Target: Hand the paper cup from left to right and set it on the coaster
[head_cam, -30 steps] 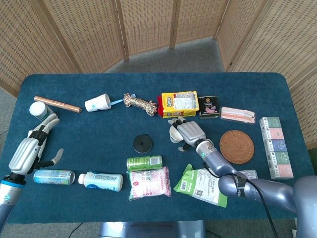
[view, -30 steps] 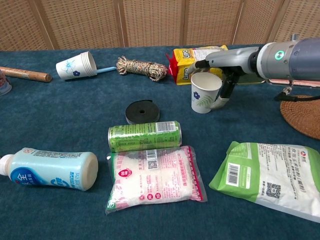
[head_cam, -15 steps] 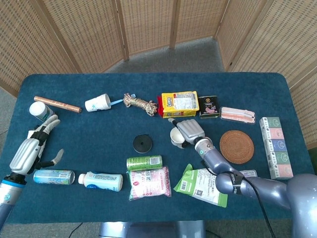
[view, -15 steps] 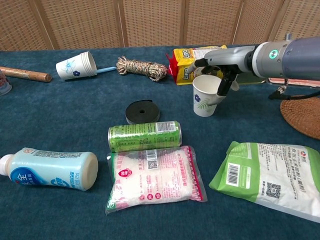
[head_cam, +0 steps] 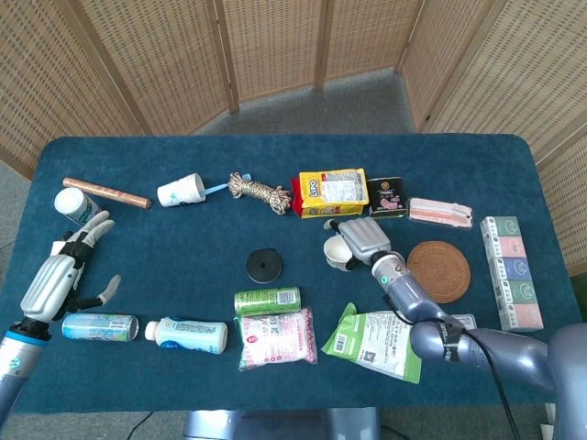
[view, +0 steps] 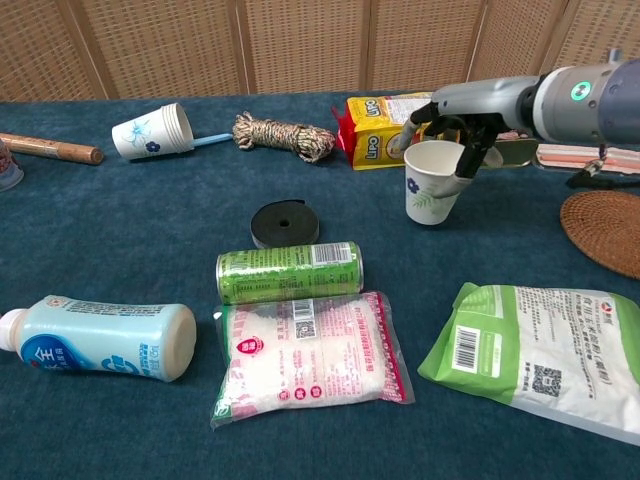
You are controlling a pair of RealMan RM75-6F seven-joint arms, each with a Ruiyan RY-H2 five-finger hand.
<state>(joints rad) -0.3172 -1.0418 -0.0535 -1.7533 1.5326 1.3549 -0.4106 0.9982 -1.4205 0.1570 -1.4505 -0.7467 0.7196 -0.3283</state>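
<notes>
A white paper cup (view: 434,181) with a leaf print hangs upright just above the blue table, held at its rim by my right hand (view: 470,125). In the head view the cup (head_cam: 336,253) shows at the left of that hand (head_cam: 363,240). The round woven coaster (head_cam: 438,270) lies to the right of the cup; its edge (view: 606,232) shows at the right of the chest view. My left hand (head_cam: 66,273) hovers at the table's left side with fingers spread and nothing in it.
A second paper cup (head_cam: 181,191) lies on its side at the back left, near a rope coil (head_cam: 259,192). A yellow snack pack (view: 388,129) sits behind the held cup. A black disc (head_cam: 264,266), green can (view: 290,272), pink pouch (view: 306,356) and green pouch (view: 545,355) lie in front.
My right hand has carried the cup to the right, toward the coaster, and slightly up. The left hand has barely moved.
</notes>
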